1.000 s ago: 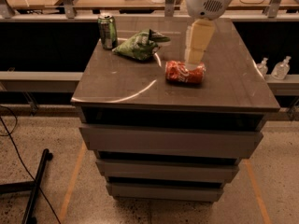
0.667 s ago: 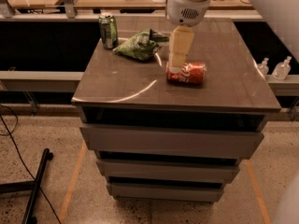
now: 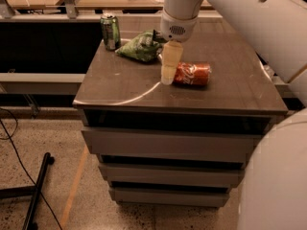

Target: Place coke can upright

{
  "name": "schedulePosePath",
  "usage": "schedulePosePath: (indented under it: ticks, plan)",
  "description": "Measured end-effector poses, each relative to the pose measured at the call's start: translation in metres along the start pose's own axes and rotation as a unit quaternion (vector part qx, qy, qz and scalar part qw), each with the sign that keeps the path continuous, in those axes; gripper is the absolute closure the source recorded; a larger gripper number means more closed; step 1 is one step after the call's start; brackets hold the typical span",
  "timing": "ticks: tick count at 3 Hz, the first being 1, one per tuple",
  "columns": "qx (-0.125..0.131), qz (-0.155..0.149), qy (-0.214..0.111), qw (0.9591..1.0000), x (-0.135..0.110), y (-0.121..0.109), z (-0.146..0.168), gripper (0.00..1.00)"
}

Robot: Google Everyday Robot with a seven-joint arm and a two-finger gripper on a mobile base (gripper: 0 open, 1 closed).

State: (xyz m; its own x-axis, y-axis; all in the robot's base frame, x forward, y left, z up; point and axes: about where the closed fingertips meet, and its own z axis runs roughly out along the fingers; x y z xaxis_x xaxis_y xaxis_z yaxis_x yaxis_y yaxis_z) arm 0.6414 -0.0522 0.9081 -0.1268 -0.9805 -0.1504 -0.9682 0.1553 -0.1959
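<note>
Lying on its side on the drawer cabinet's top (image 3: 124, 87), the coke can (image 3: 194, 74) has its long axis running left to right across the view, roughly parallel to the cabinet's front edge. That is the relation the next move depends on. The gripper (image 3: 167, 77) points straight down from the white arm (image 3: 230, 13) at the can's left end, with its tip still well above the surface. It is either clear of the can or touching it, and I cannot tell which. Nor can I tell whether the gripper is spread or pressed together, though it does not appear to be holding anything. The can is red with white script along its upward-facing side and looks undented. Its left end is hidden behind the gripper, so which end carries the silver top is unclear. Up and to the left of the coke can, farther back on the cabinet, a crumpled green bag (image 3: 140, 47) lies near the gripper's wrist. A green can (image 3: 110, 31) stands upright farther left of it, well apart from the coke can. By my judgement, the gripper must straddle the barrel across its long axis, then tip it through a quarter turn onto one end.
</note>
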Motion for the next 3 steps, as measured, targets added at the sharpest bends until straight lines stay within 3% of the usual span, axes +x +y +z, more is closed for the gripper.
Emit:
schedulePosePath:
  ticks: [1,3]
  plan:
    - [-0.011,0.035,0.002,0.9993,0.010,-0.004,0.021,0.00]
    - [-0.025,0.054,0.000,0.9982,0.021,-0.006,0.046,0.00]
